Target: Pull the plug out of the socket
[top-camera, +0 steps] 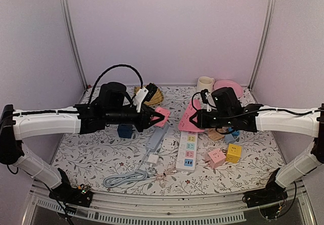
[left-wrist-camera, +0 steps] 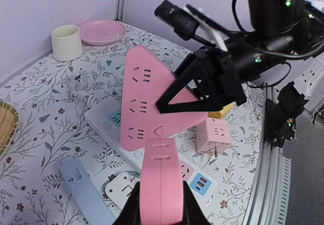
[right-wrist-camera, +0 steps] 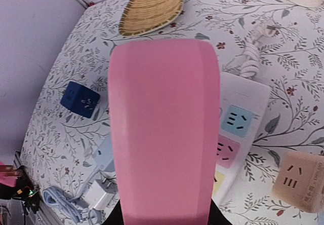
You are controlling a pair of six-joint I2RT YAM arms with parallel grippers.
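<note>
Pale lilac walls close in a table (top-camera: 91, 149) covered with a leaf-print cloth. The white power strip (top-camera: 187, 151) lies flat near the middle of it, between the two arms. Every pastel outlet that shows on it is bare.

Above the strip, both arms hold pink pieces clear of the table. The right claw (left-wrist-camera: 190, 96) pinches one corner of a pink triangle (left-wrist-camera: 142, 98) that has three sets of outlets on its face. The left claw (left-wrist-camera: 161, 210) is pressed on the sides of a pink block (left-wrist-camera: 161, 184), with the block's far end pointed at the triangle's lower edge. In the left wrist view the two pieces seem to meet, yet from above a gap appears between them, so I cannot tell whether they are joined.

With the strip's visible outlets free, the step in hand looks like parting this pink pair, or carrying the freed plug away. To do it well, the right claw should hold the triangle dead steady. The left should draw the block straight back along its own length, without twisting or rocking, since a sideways pull could bend the prongs or slip the grip.

Around them lie a grey-blue strip (top-camera: 157, 139) just left of the white one, a blue cube (top-camera: 124, 130), and a pink cube (top-camera: 216, 157) beside a yellow cube (top-camera: 234, 153).
</note>
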